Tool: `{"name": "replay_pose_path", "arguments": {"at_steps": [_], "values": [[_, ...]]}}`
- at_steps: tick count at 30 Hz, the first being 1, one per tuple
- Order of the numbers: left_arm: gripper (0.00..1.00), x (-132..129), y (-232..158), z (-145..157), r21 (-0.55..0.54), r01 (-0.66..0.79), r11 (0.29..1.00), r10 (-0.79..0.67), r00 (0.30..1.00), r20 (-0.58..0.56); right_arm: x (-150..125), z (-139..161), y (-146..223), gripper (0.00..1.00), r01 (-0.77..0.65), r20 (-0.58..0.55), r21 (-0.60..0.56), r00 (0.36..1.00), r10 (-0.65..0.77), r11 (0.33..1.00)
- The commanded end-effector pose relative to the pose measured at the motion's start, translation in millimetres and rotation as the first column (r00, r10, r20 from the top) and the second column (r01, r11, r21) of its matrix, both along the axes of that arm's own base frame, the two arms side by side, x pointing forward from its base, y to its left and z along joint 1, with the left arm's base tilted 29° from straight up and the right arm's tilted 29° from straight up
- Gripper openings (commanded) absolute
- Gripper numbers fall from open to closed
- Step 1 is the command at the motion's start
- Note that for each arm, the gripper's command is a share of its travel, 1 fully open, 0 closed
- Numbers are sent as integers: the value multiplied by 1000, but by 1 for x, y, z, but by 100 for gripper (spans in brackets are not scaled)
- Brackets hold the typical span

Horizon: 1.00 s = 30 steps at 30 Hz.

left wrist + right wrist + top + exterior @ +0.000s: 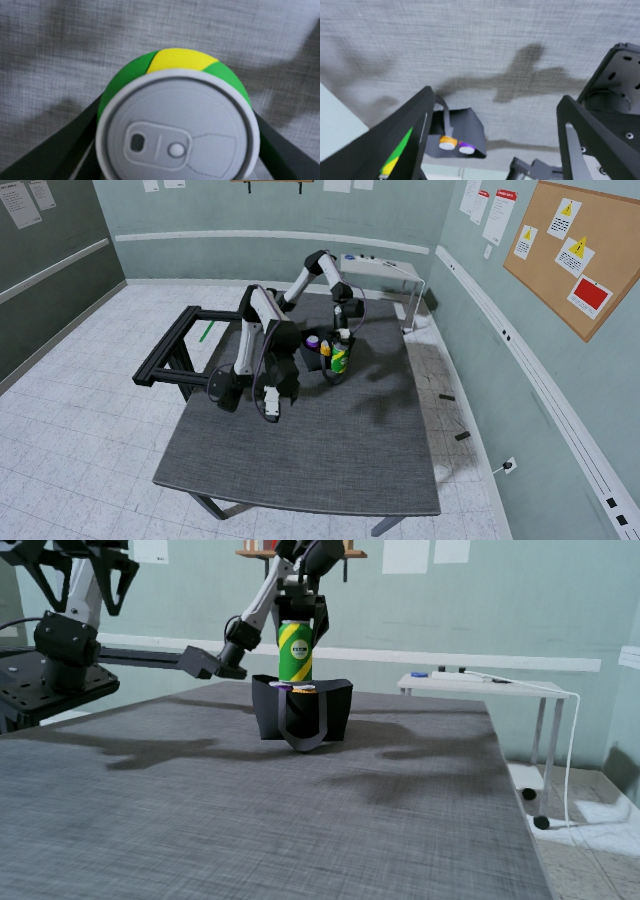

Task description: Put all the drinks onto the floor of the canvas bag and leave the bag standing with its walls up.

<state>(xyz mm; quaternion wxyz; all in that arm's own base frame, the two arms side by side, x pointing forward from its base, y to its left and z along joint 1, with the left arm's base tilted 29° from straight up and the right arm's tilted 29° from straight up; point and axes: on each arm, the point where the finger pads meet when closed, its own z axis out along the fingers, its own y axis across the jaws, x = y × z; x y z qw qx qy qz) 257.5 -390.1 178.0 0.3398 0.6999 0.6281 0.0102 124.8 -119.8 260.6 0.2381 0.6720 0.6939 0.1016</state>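
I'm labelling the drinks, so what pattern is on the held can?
Green, yellow diagonal bands; exterior view.
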Motion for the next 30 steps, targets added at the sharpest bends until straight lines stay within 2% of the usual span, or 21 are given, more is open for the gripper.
{"name": "replay_pose_path", "arguments": {"at_steps": [1,2,4,7,9,10,11,14,17,19,23,30], "values": [[70,-2,3,38,-100,39,994,-36,999,40,0,4,4,86,-12,10,-8,1000,12,1000],[70,-7,14,29,-54,37,998,-36,999,12,0,4,4,86,-12,10,-8,1000,12,1000],[70,-9,16,30,-56,45,997,-44,999,16,0,4,4,86,-12,10,-8,1000,12,1000],[70,-13,-6,58,-139,73,988,-64,996,69,0,4,4,86,-12,10,-8,1000,12,1000],[70,-13,-6,58,-139,73,988,-64,996,69,0,4,4,86,-12,10,-8,1000,12,1000],[70,-14,-1,35,-112,60,992,-56,998,41,0,4,4,86,-12,10,-8,1000,12,1000],[70,-16,-1,31,-106,64,992,-60,997,38,0,4,4,86,-12,10,-8,1000,12,1000],[70,-14,-5,39,-125,66,990,-60,997,52,0,4,4,86,-12,10,-8,1000,12,1000],[70,-8,-14,34,-117,68,991,-63,997,49,0,4,4,86,-12,10,-8,1000,12,1000],[70,-10,-12,42,-126,70,990,-63,996,56,0,4,4,86,-12,10,-8,1000,12,1000],[70,-8,-14,35,-112,71,991,-66,997,49,0,4,4,86,-12,10,-8,1000,12,1000],[70,-8,-13,40,-121,71,990,-64,996,55,0,4,4,86,-12,10,-8,1000,12,1000]]}}
